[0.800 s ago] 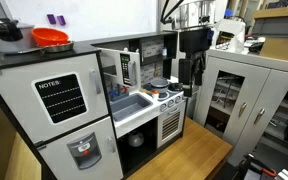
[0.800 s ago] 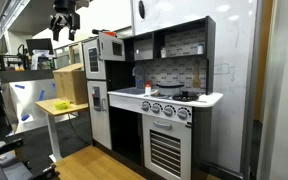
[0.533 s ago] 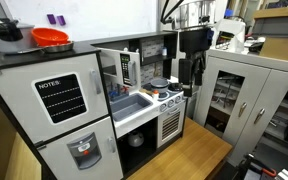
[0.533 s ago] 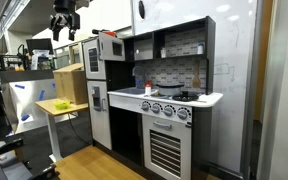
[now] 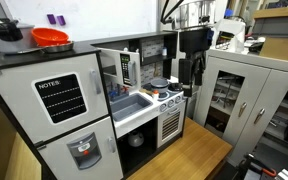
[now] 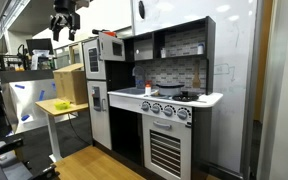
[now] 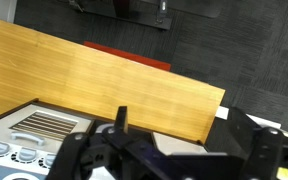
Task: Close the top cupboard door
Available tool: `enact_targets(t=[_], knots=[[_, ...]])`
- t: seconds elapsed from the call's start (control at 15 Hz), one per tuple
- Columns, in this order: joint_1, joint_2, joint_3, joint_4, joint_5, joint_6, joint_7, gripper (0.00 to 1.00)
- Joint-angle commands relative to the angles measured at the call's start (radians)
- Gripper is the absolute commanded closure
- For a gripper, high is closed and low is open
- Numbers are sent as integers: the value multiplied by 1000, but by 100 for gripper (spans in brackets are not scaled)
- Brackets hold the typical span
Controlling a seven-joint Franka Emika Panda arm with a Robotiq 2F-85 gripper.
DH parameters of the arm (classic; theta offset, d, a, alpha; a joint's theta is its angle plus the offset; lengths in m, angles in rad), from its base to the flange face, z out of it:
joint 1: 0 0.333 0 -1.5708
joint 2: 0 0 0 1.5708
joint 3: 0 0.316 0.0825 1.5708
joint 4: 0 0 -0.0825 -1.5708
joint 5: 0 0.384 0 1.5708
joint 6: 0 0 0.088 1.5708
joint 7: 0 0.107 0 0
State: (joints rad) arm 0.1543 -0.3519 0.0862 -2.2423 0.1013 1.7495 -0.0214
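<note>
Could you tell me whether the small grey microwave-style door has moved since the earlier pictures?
No. The top cupboard door stands open at the same angle above the sink.

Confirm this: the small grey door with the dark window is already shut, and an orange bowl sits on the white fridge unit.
Wrong on the door: in an exterior view the small grey door stands open, swung out from its cupboard. The orange bowl does sit on the white fridge unit.
</note>
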Motion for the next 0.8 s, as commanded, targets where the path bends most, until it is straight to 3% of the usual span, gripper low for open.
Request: enact_targets(t=[0.0, 0.53, 0.73], knots=[[-11, 0, 10, 2, 3, -2, -3, 0], [-11, 0, 10, 2, 3, -2, -2, 0], [-4, -14, 14, -24, 4, 72, -28, 0]])
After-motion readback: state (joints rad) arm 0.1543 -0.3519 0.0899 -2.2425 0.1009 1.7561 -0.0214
